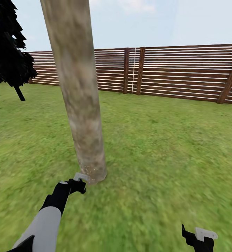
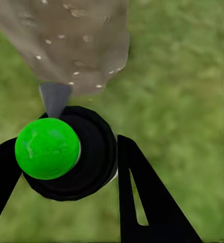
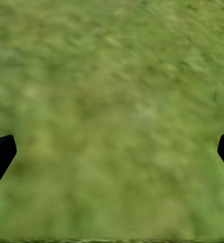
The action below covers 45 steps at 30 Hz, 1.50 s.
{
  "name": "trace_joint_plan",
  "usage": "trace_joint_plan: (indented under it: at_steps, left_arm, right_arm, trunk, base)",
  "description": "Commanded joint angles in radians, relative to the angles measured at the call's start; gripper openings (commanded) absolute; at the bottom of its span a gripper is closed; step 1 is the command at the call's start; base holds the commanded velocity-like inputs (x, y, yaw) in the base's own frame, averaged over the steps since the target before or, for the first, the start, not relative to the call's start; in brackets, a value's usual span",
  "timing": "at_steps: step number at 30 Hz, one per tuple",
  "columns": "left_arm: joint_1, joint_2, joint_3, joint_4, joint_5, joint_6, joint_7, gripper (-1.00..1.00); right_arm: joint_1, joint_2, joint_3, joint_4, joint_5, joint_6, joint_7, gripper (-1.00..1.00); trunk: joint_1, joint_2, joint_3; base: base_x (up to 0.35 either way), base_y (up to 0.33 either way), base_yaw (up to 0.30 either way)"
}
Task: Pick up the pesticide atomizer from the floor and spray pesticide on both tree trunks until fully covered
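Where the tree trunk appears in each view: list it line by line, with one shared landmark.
Head view: tree trunk rises left of centre, base by the left gripper.
Left wrist view: speckled trunk base beyond the atomizer.
Right wrist view: grass, not the trunk.
Shared landmark: the grass.

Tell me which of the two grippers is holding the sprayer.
The left gripper, low beside the tree trunk, grips the green-capped sprayer. The right gripper hangs open over bare grass.

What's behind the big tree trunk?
Behind the tree trunk there is grass running back to a brown slatted wooden fence. The trunk covers one stretch of the fence and lawn, so whatever sits right behind it cannot be seen.
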Motion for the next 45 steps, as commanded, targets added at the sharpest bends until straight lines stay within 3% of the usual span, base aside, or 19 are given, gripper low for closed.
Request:
trace_joint_plan:
  at_steps: [1, 4, 8, 10, 14, 17, 19, 21, 23, 25, 29, 30, 32, 34, 37, 39, 42, 45]
  left_arm:
    - [-0.004, -0.003, -0.009, -0.003, -0.007, 0.003, -0.008, -1.00]
    - [-0.010, 0.003, -0.016, -0.006, -0.005, 0.004, -0.008, -1.00]
    - [-0.011, 0.011, -0.013, -0.125, -0.003, 0.078, -0.011, -1.00]
    - [-0.006, 0.011, -0.016, -0.198, -0.004, 0.115, -0.066, -1.00]
    - [-0.001, -0.007, -0.034, -0.228, -0.005, 0.124, -0.127, -1.00]
    - [0.001, -0.027, -0.126, -0.228, -0.003, 0.128, -0.133, -1.00]
    - [0.000, -0.027, -0.146, -0.233, 0.002, 0.132, -0.133, -1.00]
    - [-0.001, -0.008, -0.152, -0.239, 0.051, 0.162, -0.135, -1.00]
    - [-0.001, 0.036, -0.154, -0.257, 0.096, 0.195, -0.135, -1.00]
    - [0.001, 0.055, -0.166, -0.277, 0.112, 0.210, -0.135, -1.00]
    - [0.003, 0.010, -0.237, -0.309, 0.115, 0.216, -0.134, -1.00]
    - [0.004, -0.004, -0.263, -0.330, 0.118, 0.234, -0.134, -1.00]
    - [0.002, -0.005, -0.273, -0.362, 0.128, 0.296, -0.135, -1.00]
    - [0.002, 0.000, -0.272, -0.368, 0.136, 0.313, -0.136, -1.00]
    - [0.002, 0.069, -0.262, -0.370, 0.153, 0.323, -0.138, -1.00]
    - [0.004, 0.081, -0.266, -0.366, 0.161, 0.320, -0.139, -1.00]
    - [0.063, 0.070, -0.284, -0.349, 0.166, 0.313, -0.138, -1.00]
    - [0.090, 0.009, -0.310, -0.346, 0.175, 0.312, -0.135, -1.00]
  right_arm:
    - [0.000, 0.000, -0.008, 0.001, 0.009, -0.004, 0.000, 1.00]
    - [-0.001, 0.000, -0.008, 0.001, 0.009, -0.004, 0.000, 1.00]
    - [-0.001, 0.000, -0.008, 0.001, 0.009, -0.004, 0.000, 1.00]
    - [-0.001, 0.000, -0.008, 0.001, 0.009, -0.004, 0.000, 1.00]
    - [-0.001, 0.000, -0.008, 0.001, 0.009, -0.004, 0.000, 1.00]
    - [-0.001, 0.000, -0.008, 0.001, 0.009, -0.004, 0.000, 1.00]
    - [-0.001, 0.000, -0.008, 0.001, 0.009, -0.004, 0.000, 1.00]
    - [-0.001, 0.000, -0.008, 0.001, 0.009, -0.004, 0.000, 1.00]
    - [-0.001, 0.000, -0.008, 0.002, 0.009, -0.004, 0.000, 1.00]
    - [-0.001, 0.001, -0.008, 0.002, 0.009, -0.004, 0.000, 1.00]
    - [-0.001, 0.001, -0.008, 0.002, 0.009, -0.004, 0.000, 1.00]
    - [-0.001, 0.001, -0.008, 0.002, 0.009, -0.004, 0.000, 1.00]
    - [-0.001, 0.001, -0.008, 0.002, 0.009, -0.004, 0.000, 1.00]
    - [-0.001, 0.001, -0.008, 0.002, 0.009, -0.004, 0.000, 1.00]
    - [-0.001, 0.001, -0.008, 0.002, 0.009, -0.004, 0.000, 1.00]
    - [-0.001, 0.001, -0.008, 0.002, 0.009, -0.004, 0.000, 1.00]
    - [-0.001, 0.001, -0.008, 0.002, 0.009, -0.004, 0.000, 1.00]
    - [-0.001, 0.001, -0.008, 0.002, 0.009, -0.004, 0.000, 1.00]
  trunk:
    - [-0.001, 0.000, -0.001]
    - [-0.001, 0.000, -0.001]
    - [-0.001, 0.000, -0.001]
    - [-0.001, 0.000, -0.001]
    - [-0.001, 0.000, -0.001]
    - [-0.001, 0.000, -0.001]
    - [-0.001, 0.000, -0.001]
    - [-0.001, 0.000, -0.001]
    - [-0.001, 0.000, -0.001]
    - [-0.001, 0.000, -0.001]
    - [-0.001, 0.000, -0.001]
    - [-0.001, 0.000, -0.001]
    - [-0.001, 0.000, -0.001]
    - [-0.001, 0.000, -0.001]
    - [-0.001, 0.000, -0.001]
    - [-0.001, 0.000, -0.001]
    - [-0.001, 0.000, -0.001]
    - [-0.001, 0.000, -0.001]
  base:
    - [-0.079, 0.013, 0.000]
    - [-0.027, 0.005, 0.000]
    - [-0.002, 0.000, 0.000]
    - [0.000, 0.000, 0.000]
    - [0.000, 0.000, 0.000]
    - [0.000, 0.000, 0.000]
    - [0.000, 0.000, 0.000]
    - [0.000, 0.000, 0.000]
    - [0.000, 0.000, 0.000]
    - [0.000, 0.000, 0.000]
    - [0.000, 0.000, 0.000]
    - [0.000, 0.000, 0.000]
    - [0.000, 0.000, 0.000]
    - [0.000, 0.000, 0.000]
    - [0.000, 0.000, 0.000]
    - [0.000, 0.000, 0.000]
    - [0.000, 0.000, 0.000]
    - [0.000, 0.000, 0.000]
